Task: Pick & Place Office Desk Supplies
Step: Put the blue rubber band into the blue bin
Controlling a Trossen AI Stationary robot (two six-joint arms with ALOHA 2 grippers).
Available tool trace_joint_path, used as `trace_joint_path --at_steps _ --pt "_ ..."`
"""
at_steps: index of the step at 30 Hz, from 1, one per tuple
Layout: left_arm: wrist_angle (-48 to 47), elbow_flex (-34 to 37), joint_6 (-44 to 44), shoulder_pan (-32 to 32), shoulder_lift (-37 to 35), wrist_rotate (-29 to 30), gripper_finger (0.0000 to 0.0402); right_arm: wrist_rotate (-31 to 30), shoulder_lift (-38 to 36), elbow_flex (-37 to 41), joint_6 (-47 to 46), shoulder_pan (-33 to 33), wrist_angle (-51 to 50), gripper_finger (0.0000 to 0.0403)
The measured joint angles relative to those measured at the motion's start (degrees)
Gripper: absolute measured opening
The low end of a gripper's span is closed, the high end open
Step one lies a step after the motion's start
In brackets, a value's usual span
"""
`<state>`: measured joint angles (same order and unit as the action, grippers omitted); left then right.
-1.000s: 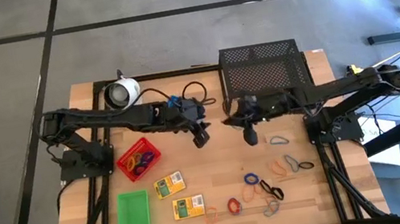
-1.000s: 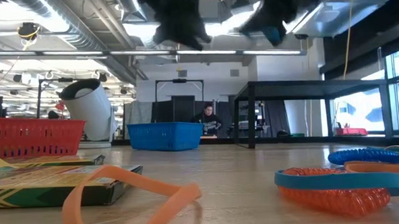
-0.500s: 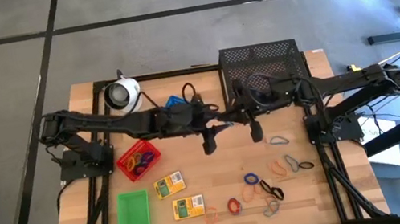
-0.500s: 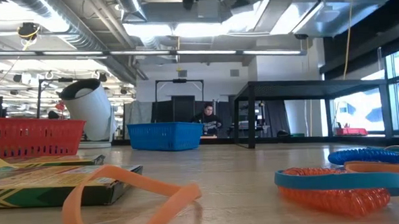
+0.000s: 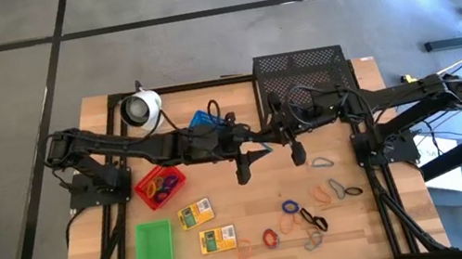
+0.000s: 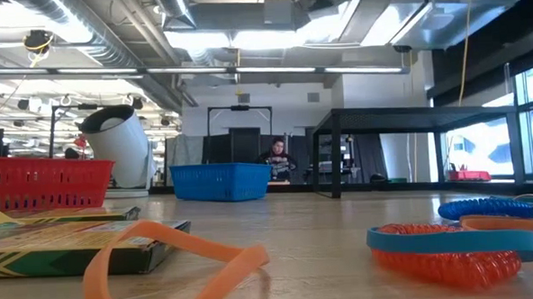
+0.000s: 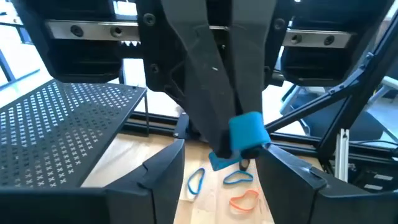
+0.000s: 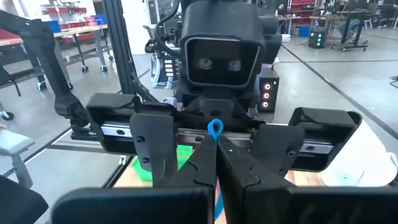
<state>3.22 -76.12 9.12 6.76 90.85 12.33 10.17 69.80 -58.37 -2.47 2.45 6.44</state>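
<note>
High over the table's middle my two grippers face each other. My right gripper [image 8: 215, 147] [image 5: 276, 131] is shut on a blue loop [image 7: 247, 133]. My left gripper [image 7: 221, 155] [image 5: 256, 139] is open; its fingers stand on either side of the right gripper's tips and the loop, with a gap showing. On the table lie several coloured loops [image 5: 314, 205], two yellow-green boxes [image 5: 195, 213] [image 5: 217, 239], a red tray [image 5: 172, 172] holding loops, a green tray [image 5: 155, 246] and a blue tray [image 5: 203, 118] partly under the left arm. My right gripper pinches the blue loop between its two fingers. A small bend of the band [image 8: 215, 129] sticks out past the fingertips. The fingers lie level and come from the table's right. The loop is lifted clear of the table.
A black wire-mesh rack [image 5: 305, 79] stands at the far edge behind the right arm. A white round object [image 5: 141, 109] sits at the far left. A person shows in the room beyond the table [image 6: 276, 158].
Both grippers have risen and tipped up from slanting down to level, out of the low view's top. My left gripper has swung toward the table's right, up to the right gripper's tips. The things on the table lie as before.
</note>
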Motion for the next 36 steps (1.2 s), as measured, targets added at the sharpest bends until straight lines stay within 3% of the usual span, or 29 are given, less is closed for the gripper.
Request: trace_joint_path --at_steps 7,17,28,36 --pt "0.0 0.0 -0.3 -0.1 0.0 2.8 0.0156 0.0 0.0 0.0 0.0 0.0 -0.1 0.0005" --pt "0.0 0.0 -1.9 -0.1 0.0 3.0 0.0009 -0.1 0.0 0.0 0.1 0.0 -1.7 0.0012" --pt "-0.1 0.0 -2.4 -0.2 0.0 3.1 0.0002 0.0 0.0 -0.1 -1.2 -1.2 -2.6 0.0029" --pt "-0.4 0.0 -1.0 -0.4 0.0 3.2 0.0002 1.2 -0.7 -0.1 -3.1 -3.5 -5.0 0.0130"
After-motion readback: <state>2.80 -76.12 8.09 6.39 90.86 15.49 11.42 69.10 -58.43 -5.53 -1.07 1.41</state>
